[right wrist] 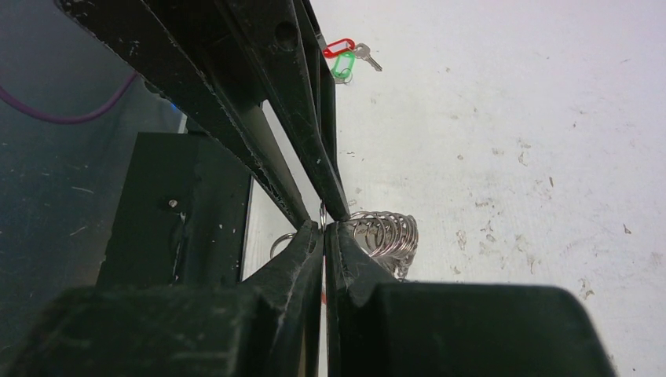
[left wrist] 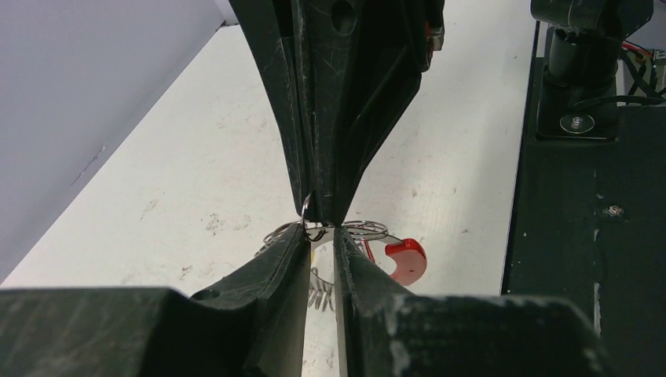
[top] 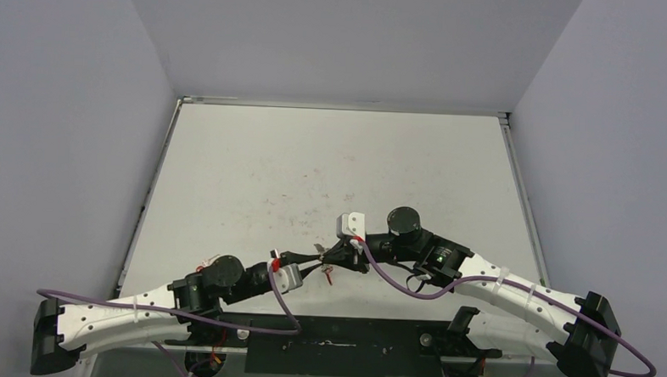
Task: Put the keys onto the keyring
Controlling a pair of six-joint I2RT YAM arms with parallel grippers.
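Observation:
My two grippers meet tip to tip well above the table near its front edge. The left gripper is shut on the wire of the keyring, whose red plastic piece sticks out to the right. Several small silver rings are bunched on it, and tiny keys hang below. The right gripper is shut on one small ring at the same spot. Two more keys with red and green tags lie apart on the table.
The black base plate runs along the near table edge close beside the grippers. A purple cable loops off the right arm. Grey walls close the table on the left, right and back. The white tabletop stretches away beyond the grippers.

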